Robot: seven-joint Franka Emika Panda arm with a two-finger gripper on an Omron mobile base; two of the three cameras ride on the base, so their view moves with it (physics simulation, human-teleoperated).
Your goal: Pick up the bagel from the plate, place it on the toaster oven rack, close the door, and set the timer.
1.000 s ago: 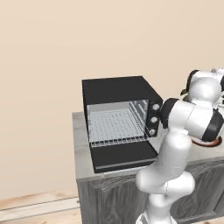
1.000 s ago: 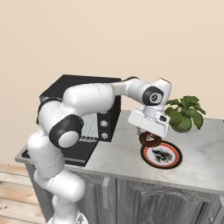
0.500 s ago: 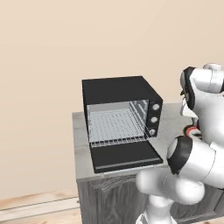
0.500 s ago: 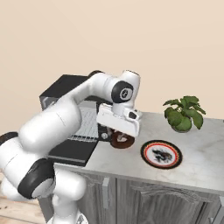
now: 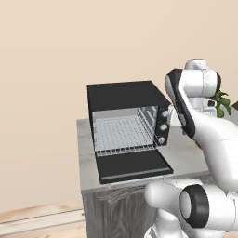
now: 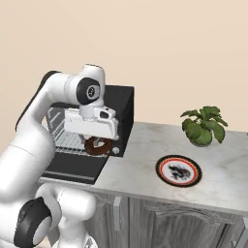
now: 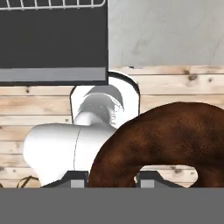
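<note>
Gripping bagel (image 6: 98, 146), pincer (image 6: 97, 143) near open door (image 6: 72, 167)

The bagel (image 7: 175, 140), at the lower right of the hand view, has a rough, mottled dark brown crust with a matt, bready look. The toaster oven (image 5: 128, 109) at the centre of the left base view is matt black, and its rack (image 5: 123, 135) is a thin silver wire grid that looks like metal. The door (image 5: 132, 167) is a smooth, dark, faintly glossy panel. The desk (image 6: 145, 160) has a pale grey marbled stone top over grey wood-grain cabinet fronts. The plate (image 6: 178, 171) looks glazed and smooth. The floor (image 7: 175, 83) is pale wooden planking with knots. The robot arm (image 6: 53, 97) is glossy white plastic.
</note>
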